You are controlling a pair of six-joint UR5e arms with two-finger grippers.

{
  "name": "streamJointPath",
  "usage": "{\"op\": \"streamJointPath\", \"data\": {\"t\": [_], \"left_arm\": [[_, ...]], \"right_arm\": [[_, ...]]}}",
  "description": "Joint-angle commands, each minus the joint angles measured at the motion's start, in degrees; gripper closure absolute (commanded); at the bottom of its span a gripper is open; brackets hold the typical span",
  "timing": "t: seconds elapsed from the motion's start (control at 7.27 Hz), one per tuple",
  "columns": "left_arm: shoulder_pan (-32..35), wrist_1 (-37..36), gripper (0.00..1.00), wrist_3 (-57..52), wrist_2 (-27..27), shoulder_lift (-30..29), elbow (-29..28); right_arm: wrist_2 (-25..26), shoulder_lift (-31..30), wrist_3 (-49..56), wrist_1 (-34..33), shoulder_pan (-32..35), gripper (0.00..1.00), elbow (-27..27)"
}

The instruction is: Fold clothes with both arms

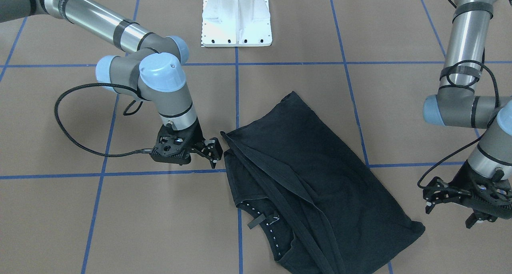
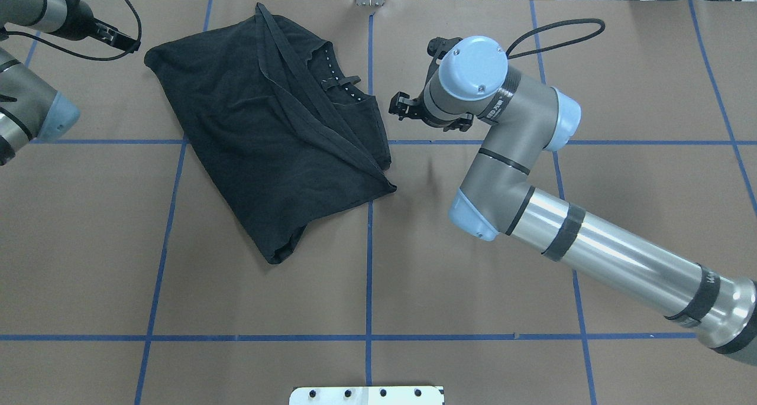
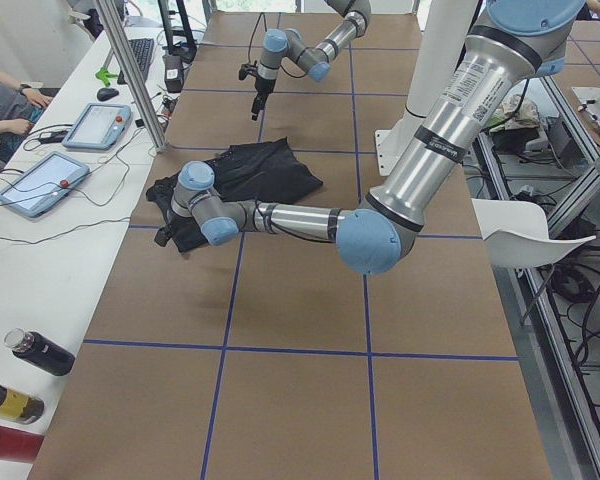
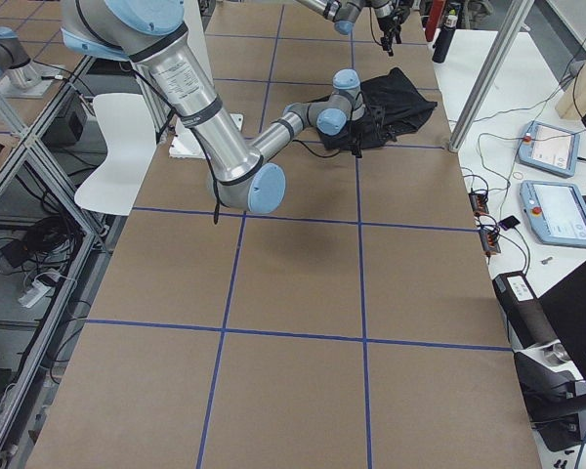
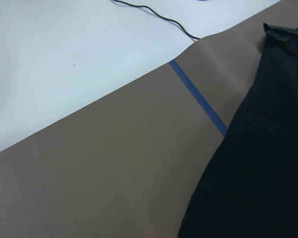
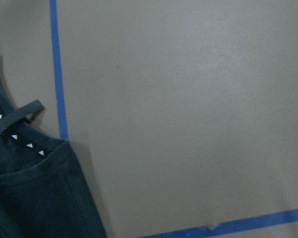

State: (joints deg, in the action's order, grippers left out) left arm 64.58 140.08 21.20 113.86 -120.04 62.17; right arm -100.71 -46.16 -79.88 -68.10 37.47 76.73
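Note:
The black T-shirt (image 1: 320, 186) lies crumpled and roughly folded on the brown table, plain black side up, its collar with white stitch marks (image 1: 260, 214) showing. It also shows in the overhead view (image 2: 266, 127). No print shows. My right gripper (image 1: 216, 154) is open and empty, low over the table just beside the shirt's edge near the collar, also seen from overhead (image 2: 400, 105). My left gripper (image 1: 449, 213) is open and empty, a short way off the shirt's opposite corner. The wrist views show shirt edges but no fingers.
The white pedestal base (image 1: 237, 22) stands at the robot's side of the table. Blue tape lines (image 2: 369, 275) grid the brown surface. A white side table with tablets (image 3: 40, 185), bottles (image 3: 25, 350) and a metal pole (image 3: 130, 70) runs beyond the far edge.

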Motion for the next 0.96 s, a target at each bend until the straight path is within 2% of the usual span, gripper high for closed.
{"op": "streamJointPath", "data": {"t": [0.0, 0.28, 0.83], "left_arm": [[-0.2, 0.0, 0.00, 2.0, 1.1, 1.0, 1.5], [-0.4, 0.0, 0.00, 2.1, 1.1, 1.0, 1.5], [-0.4, 0.0, 0.00, 2.1, 1.0, 1.1, 1.4]], "right_arm": [[2.5, 3.7, -6.4, 4.6, -3.2, 0.02, -6.1], [4.7, 3.8, -9.1, 4.4, -5.7, 0.08, -6.1], [5.3, 3.7, -9.1, 4.3, -6.7, 0.31, -6.1]]}}
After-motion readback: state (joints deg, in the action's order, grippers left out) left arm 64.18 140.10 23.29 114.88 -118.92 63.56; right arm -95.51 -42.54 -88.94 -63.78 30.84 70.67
